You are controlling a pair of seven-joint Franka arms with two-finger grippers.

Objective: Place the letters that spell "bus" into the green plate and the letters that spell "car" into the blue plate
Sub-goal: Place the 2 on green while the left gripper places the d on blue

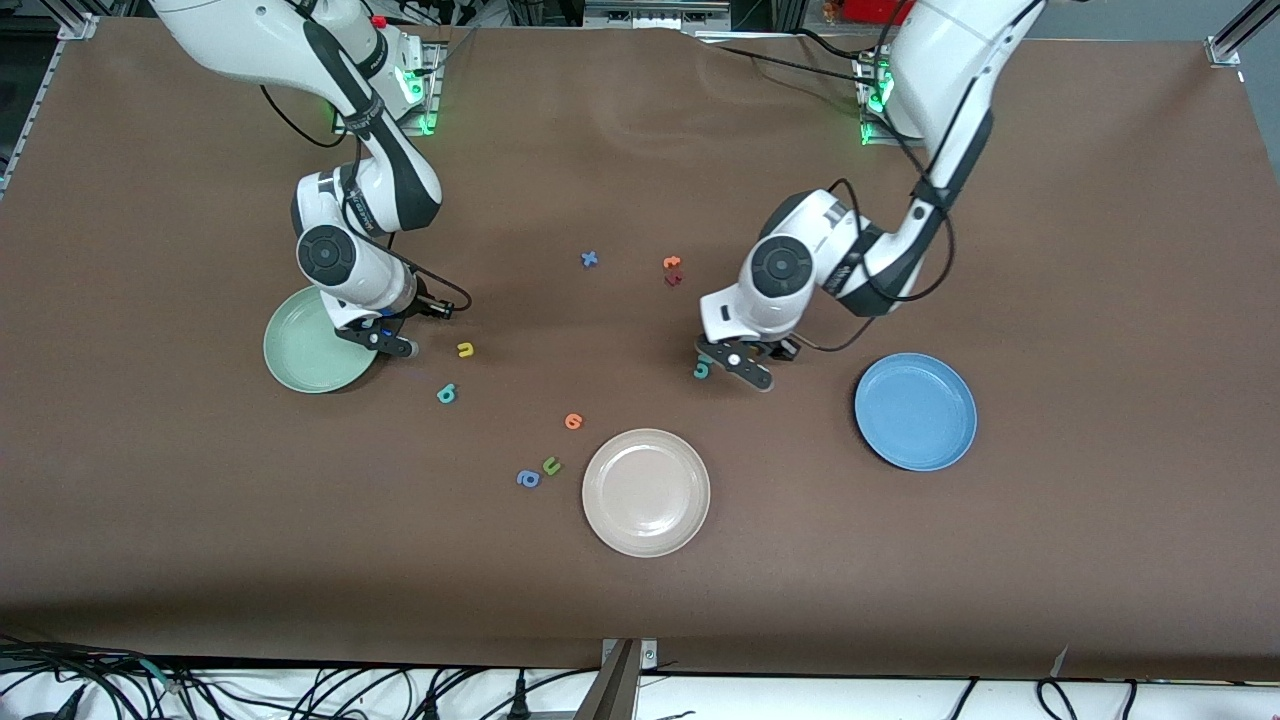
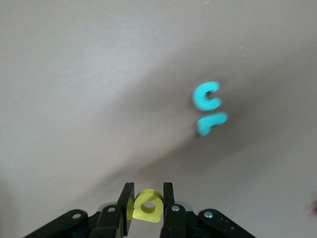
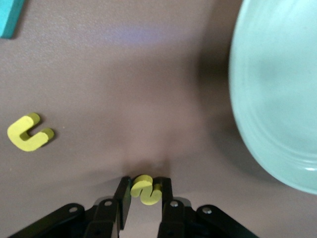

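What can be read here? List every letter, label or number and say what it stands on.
yellow "a": held in the left gripper.
teal "c": on the table.
teal "r": on the table beside it.
yellow "s": held in the right gripper, beside the green plate.
yellow "u": on the table.
blue "x": on the table.
Orange letter and other loose letters: too small to read.
No labels, brands or numbers readable.

A high front camera looks down across the worktop [image 1: 640,600] toward both robot bases. Each wrist camera looks down close beside the green plate [image 1: 312,352] or near the blue plate [image 1: 915,411]; the right wrist and front views share the green plate.
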